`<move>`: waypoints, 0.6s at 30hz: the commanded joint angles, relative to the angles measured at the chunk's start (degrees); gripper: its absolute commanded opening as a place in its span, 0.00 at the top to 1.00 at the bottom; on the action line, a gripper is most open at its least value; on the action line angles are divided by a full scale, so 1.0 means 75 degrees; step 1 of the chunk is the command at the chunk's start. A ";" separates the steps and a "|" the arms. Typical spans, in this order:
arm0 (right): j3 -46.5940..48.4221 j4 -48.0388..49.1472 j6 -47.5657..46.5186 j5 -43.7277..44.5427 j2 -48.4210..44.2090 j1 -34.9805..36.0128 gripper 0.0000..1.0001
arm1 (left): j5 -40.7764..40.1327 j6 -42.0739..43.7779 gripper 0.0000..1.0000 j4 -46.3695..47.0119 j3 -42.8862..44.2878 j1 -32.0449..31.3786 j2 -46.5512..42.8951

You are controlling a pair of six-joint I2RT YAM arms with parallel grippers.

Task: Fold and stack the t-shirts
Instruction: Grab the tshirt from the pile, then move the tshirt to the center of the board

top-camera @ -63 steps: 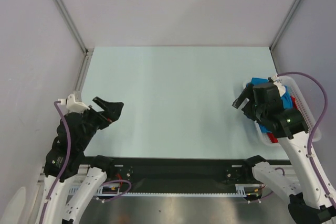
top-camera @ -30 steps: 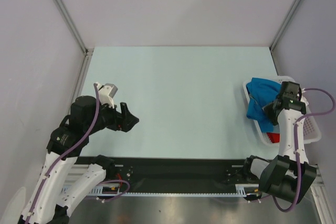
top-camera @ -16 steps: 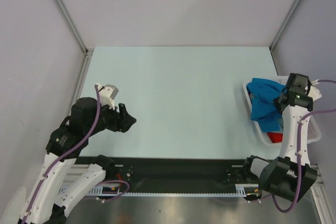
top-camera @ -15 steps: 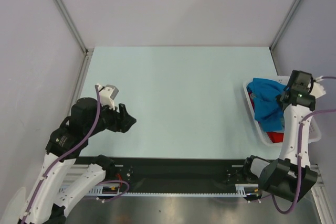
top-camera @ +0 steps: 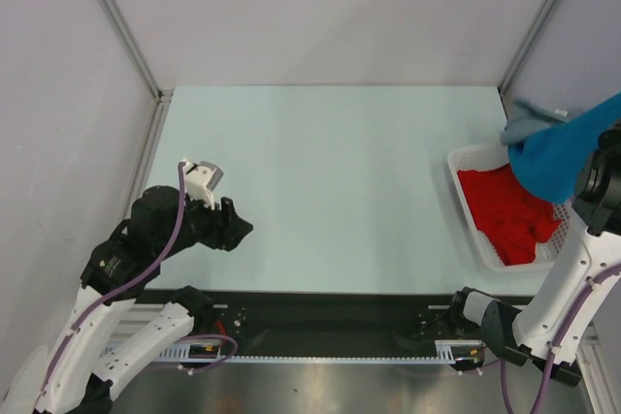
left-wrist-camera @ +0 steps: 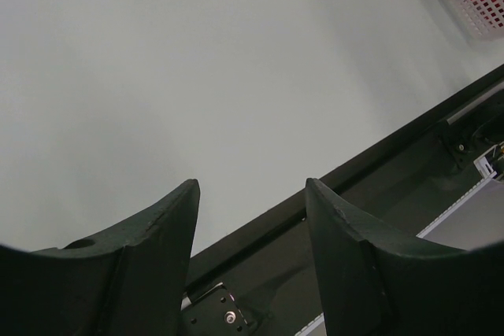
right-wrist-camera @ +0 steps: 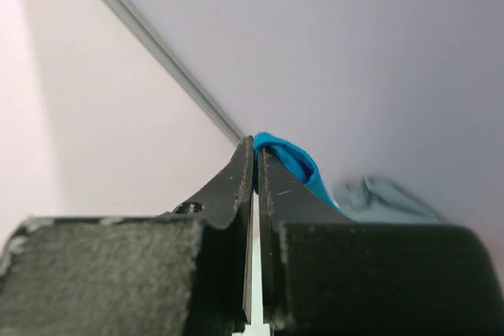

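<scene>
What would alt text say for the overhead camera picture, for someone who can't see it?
At the right edge, the right arm holds up a bright blue shirt, pale grey-blue cloth beside it, above a white basket containing a red shirt. The left arm hovers over the pale green table, jaws open.

Each of the 2 arms, the left arm [top-camera: 109, 269] and the right arm [top-camera: 568, 269], was made of white moulded shells joined by black motor housings. A thin purple cable [top-camera: 180, 196] looped along each. A small white and grey camera block [top-camera: 202, 175] sat on the left wrist. The left gripper [left-wrist-camera: 252, 188] had 2 matte black, curved, pointed fingers [left-wrist-camera: 150, 234]. The right gripper [right-wrist-camera: 254, 151] had 2 thin black blades with rough dark grey blocks behind them.
</scene>
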 commanded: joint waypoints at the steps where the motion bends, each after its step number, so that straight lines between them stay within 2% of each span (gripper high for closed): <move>1: 0.1118 0.1313 -0.0592 -0.0215 0.0221 0.0027 1.00 | -0.0104 0.0076 0.38 0.0138 -0.0022 -0.0079 0.0049; 5: 0.2172 0.1862 -0.0662 -0.0543 0.0642 0.0039 1.00 | 0.0118 0.0006 0.39 0.0244 0.0048 -0.0079 0.0155; 9: 0.2645 0.2566 -0.0546 -0.0788 0.0784 0.0039 1.00 | 0.0048 -0.0006 0.39 0.0197 0.0072 -0.0079 0.0190; 16: 0.2914 0.3422 0.1293 -0.2557 0.1240 0.0050 1.00 | -0.0116 -0.0006 0.39 0.0057 0.0213 -0.0067 0.0354; 18: 0.3322 0.3505 0.1809 -0.2980 0.1416 0.0050 1.00 | -0.0140 -0.0006 0.39 0.0080 0.0190 -0.0067 0.0378</move>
